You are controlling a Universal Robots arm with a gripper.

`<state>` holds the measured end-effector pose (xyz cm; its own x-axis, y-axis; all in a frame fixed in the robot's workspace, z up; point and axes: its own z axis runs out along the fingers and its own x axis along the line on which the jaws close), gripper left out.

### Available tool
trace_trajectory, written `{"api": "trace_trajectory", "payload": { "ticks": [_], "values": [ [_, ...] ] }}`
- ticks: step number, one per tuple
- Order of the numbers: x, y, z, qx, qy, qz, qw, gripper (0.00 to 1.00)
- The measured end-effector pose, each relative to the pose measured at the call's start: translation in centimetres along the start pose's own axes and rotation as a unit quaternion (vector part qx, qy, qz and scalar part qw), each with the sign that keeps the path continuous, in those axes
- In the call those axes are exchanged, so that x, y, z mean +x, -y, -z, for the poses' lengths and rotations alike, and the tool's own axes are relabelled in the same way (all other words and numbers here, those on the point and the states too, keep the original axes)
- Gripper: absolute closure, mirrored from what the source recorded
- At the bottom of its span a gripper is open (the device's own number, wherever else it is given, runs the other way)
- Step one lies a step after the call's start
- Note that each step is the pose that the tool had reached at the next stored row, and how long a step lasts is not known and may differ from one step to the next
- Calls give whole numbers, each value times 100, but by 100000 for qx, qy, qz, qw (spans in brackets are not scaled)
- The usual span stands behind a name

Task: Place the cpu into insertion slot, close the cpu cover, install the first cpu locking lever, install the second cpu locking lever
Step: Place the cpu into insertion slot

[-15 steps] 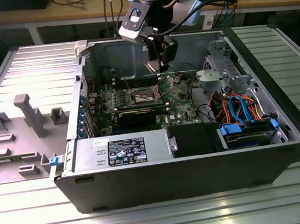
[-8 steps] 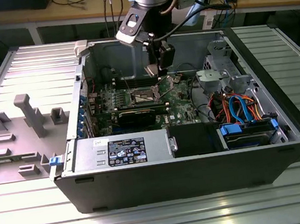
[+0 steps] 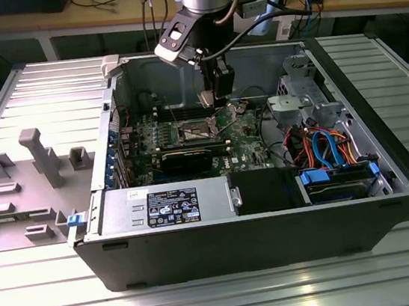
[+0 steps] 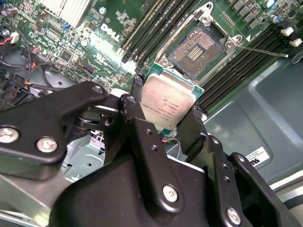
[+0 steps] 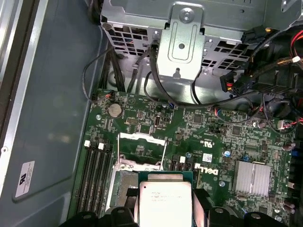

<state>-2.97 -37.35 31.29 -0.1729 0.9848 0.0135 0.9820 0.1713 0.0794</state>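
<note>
Silver-grey, the cpu (image 4: 165, 106) sits clamped in the black pincer (image 4: 163, 116), above the board just beside the bare insertion slot (image 4: 196, 51). The first wrist view adds the cpu cover (image 5: 142, 137), swung up. The exterior view shows the open computer case (image 3: 239, 246) on the bench (image 3: 209, 303).

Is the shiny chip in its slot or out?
Out. The end effector holds the cpu clear of the board, and the insertion slot shows its bare dark centre, empty.
</note>
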Motion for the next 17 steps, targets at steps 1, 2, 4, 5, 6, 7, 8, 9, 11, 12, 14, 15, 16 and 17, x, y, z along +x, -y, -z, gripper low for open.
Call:
{"api": "trace_trajectory", "payload": {
  "ticks": [1, 2, 4, 5, 6, 7, 8, 9, 11, 12, 14, 15, 16, 17],
  "values": [
    [0, 0, -1, -5, 1, -55, 100000, 46],
    [0, 0, -1, -5, 2, -78, 100000, 46],
    [0, 0, -1, -6, 3, -79, 100000, 46],
    [0, 0, -1, -5, 3, -81, 100000, 46],
    [0, 0, -1, -5, 2, -80, 100000, 46],
    [0, 0, -1, -4, 1, -80, 100000, 46],
    [0, 0, -1, -5, 3, -83, 100000, 46],
    [0, 0, -1, -5, 2, -83, 100000, 46],
    [0, 0, -1, -3, 2, -84, 100000, 46],
    [0, 0, -1, -5, 4, -85, 100000, 46],
    [0, 1, -1, -8, 19, -254, 100000, 46],
    [1, 2, -2, -11, 40, -560, 99998, 46],
    [1, 2, -2, -16, 60, -806, 99997, 46],
    [1, 4, -3, -21, 100, -1302, 99991, 46]
  ]
}}
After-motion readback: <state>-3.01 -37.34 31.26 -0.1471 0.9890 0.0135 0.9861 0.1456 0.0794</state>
